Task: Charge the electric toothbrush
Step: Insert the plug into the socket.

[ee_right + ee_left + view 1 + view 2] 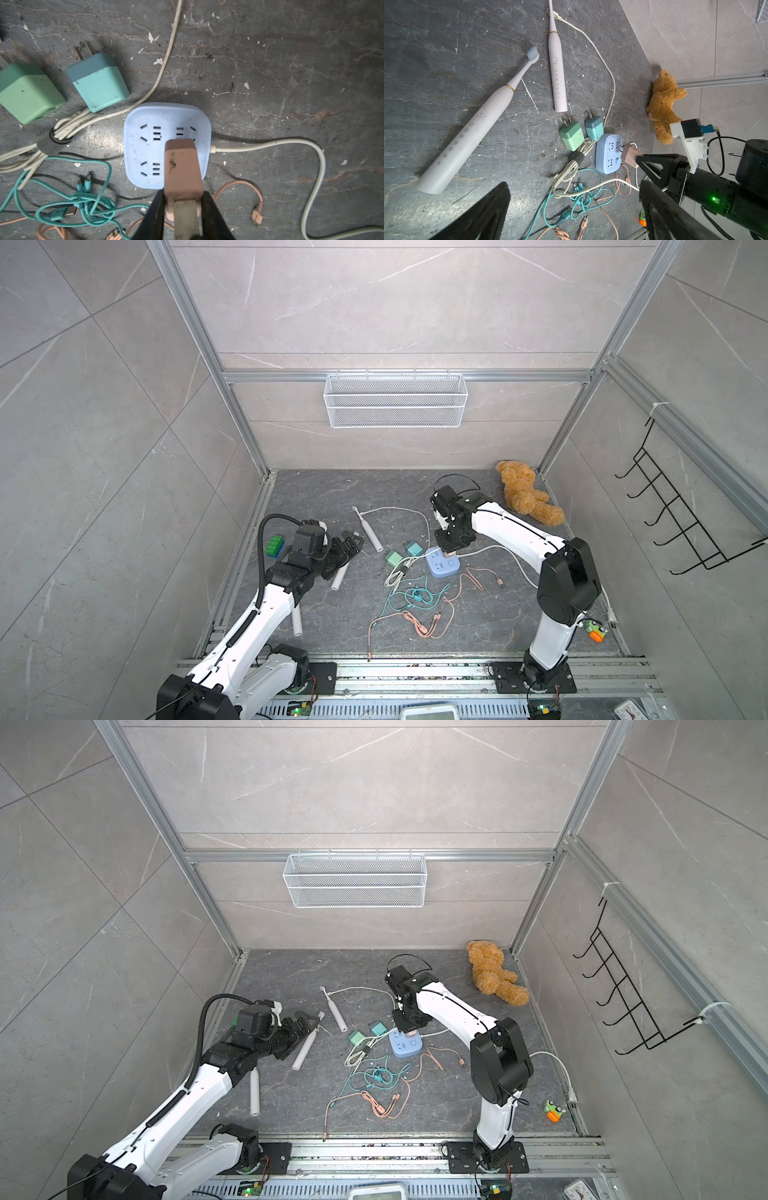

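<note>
While the right jaws are pinched partway shut on the pink charger adapter (181,166), they grip it by its back end, prongs forward, so the plug face is free to meet the blue power strip (145,145). Prongs sit right at a cord-side socket in the left wrist view; can't tell if they're seated, looks like just entering. Step in hand, I'd say: plugging the adapter in. A whitish USB plug (185,218) sits in the adapter's rear, between the jaws. Its white cable (614,85) probably runs through the strapped bundle (575,164), free end lying beside the head of the far electric toothbrush (557,83). Likely that one's the target; not connected as far as I can see. Left jaws wide open, nothing in them, hovering by the nearer toothbrush (467,135), which lies flat on the table (436,52); I'd guess parked there to keep clear of the strip. Third toothbrush (297,620) lies partly under the left arm (266,605). Green adapter (571,135) and teal adapter (595,129) lie unplugged just beside the strip. Strip is loose on the table, so a skewed push could slide it rather than seat the prongs.
</note>
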